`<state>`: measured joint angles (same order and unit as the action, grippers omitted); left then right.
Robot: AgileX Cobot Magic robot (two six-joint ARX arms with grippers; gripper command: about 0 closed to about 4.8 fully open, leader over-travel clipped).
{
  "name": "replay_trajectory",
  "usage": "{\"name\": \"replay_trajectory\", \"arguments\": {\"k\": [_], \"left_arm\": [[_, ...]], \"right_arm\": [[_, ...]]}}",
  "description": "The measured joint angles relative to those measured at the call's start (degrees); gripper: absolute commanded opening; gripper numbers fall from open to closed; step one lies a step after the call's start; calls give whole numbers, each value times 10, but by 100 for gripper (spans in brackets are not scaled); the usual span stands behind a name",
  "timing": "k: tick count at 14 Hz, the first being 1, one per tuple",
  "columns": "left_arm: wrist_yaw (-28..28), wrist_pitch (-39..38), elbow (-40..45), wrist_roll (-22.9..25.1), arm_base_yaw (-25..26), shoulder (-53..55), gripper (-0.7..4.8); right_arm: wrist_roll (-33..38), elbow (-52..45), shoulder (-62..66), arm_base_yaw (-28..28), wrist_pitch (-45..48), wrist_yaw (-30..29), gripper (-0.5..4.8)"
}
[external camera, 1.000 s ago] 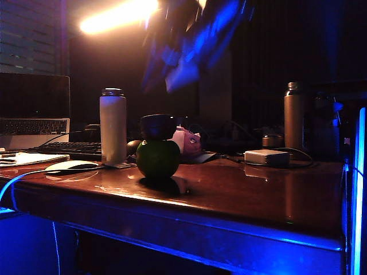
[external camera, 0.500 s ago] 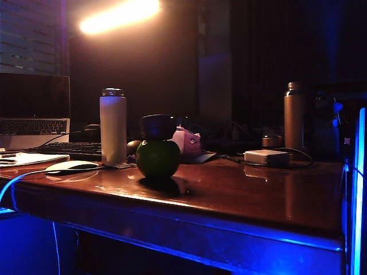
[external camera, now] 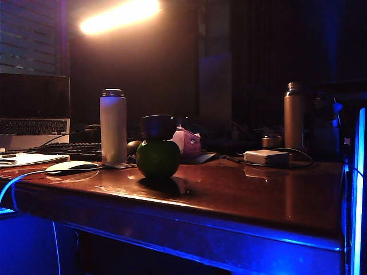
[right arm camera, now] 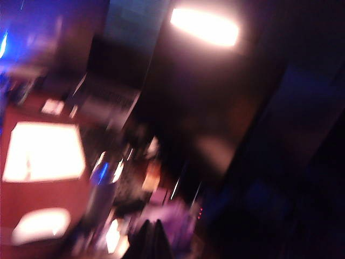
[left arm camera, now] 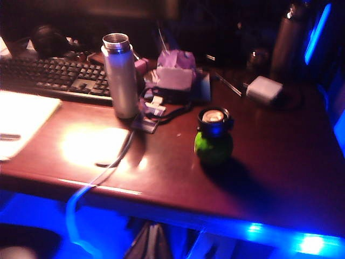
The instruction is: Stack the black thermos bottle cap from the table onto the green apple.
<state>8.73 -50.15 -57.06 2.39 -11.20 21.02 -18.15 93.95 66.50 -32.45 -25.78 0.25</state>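
The black cap [external camera: 157, 126] sits on the green apple [external camera: 158, 158] near the table's [external camera: 241, 195] front edge, right of the white bottle [external camera: 113, 126]; both grippers, left [left arm camera: 152, 244] and right [right arm camera: 148, 243], hang clear with jaws together.

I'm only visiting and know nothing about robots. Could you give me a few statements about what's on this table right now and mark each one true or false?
1. The black thermos bottle cap sits on top of the green apple. True.
2. The apple lies on the keyboard. False: it stands on the table, apart from the keyboard.
3. The white bottle stands upright, taller than the apple. True.
4. A gripper is clamped on the cap. False: no arm shows in the exterior view; the right gripper, jaws shut, holds nothing.
5. The white bottle has tipped over. False: it stands upright.
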Motion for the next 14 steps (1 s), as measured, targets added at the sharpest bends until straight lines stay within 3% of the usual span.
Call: {"name": "replay_trajectory", "arguments": {"k": [2, 5, 8, 12, 14], "left_arm": [[0, 103, 131, -36, 0, -42, -3], [0, 184, 256, -78, 0, -39, -3], [-28, 280, 317, -97, 0, -39, -3], [-48, 302, 371, -86, 0, -39, -3], [-48, 325, 387, -86, 0, -40, -3]], "right_arm": [[2, -10, -24, 0, -63, -3, -5], [2, -90, -69, 0, -50, -16, -5], [19, -229, -127, 0, 28, -42, -5], [43, -475, -262, 0, 182, -50, -5], [60, -553, -326, 0, 190, -50, -5]]}}
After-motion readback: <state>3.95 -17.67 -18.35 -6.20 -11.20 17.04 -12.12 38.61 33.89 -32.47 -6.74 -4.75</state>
